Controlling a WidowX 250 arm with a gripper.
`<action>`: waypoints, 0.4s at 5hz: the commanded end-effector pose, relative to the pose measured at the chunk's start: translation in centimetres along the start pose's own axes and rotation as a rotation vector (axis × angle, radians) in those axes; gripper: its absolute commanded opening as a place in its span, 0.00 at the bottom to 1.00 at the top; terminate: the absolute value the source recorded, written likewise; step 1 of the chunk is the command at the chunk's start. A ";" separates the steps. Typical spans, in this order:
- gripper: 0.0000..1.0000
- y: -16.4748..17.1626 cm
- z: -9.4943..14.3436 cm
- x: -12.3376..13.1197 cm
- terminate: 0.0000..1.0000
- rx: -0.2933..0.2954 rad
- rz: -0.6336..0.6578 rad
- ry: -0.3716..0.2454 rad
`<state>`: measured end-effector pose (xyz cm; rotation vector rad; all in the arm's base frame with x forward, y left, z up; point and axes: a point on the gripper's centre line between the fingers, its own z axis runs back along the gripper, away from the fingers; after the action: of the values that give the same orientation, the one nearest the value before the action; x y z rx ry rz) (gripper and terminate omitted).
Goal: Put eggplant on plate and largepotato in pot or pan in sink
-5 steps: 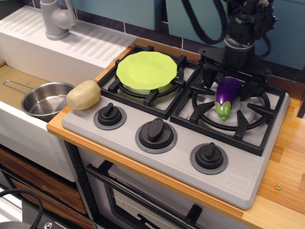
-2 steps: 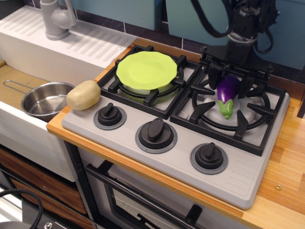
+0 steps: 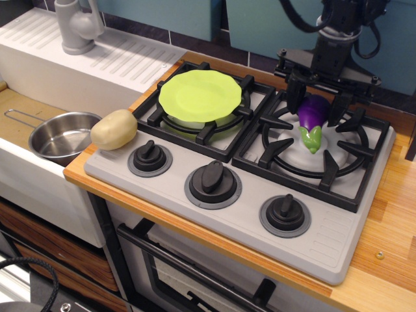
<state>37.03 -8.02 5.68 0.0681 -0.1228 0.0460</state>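
Note:
My gripper (image 3: 317, 104) is shut on the purple eggplant (image 3: 313, 112) and holds it just above the right burner grate (image 3: 318, 146), green stem hanging down. The lime-green plate (image 3: 198, 94) lies on the left burner, to the left of the gripper. The tan largepotato (image 3: 114, 129) rests on the stove's front left corner. The steel pan (image 3: 62, 135) with its wire handle sits lower, just left of the potato, in the sink area. The white sink (image 3: 39, 71) with ribbed drainboard and grey tap (image 3: 77, 26) is at the far left.
The grey stove top has three black knobs (image 3: 213, 179) along its front. Raised black grates surround both burners. A wooden counter (image 3: 390, 214) runs along the right side. The arm's cables hang above the back right.
The gripper has risen and shifted slightly right and back, lifting the eggplant off the right burner grate. Plate, potato and pan have not moved.

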 end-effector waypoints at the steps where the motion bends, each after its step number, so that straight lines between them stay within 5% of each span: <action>1: 0.00 2.1 4.2 1.1 0.00 -0.065 -0.070 -0.157; 2: 0.00 4.8 3.7 1.5 0.00 -0.066 -0.126 -0.187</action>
<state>37.17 -3.46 6.77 0.0114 -0.2206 -0.0934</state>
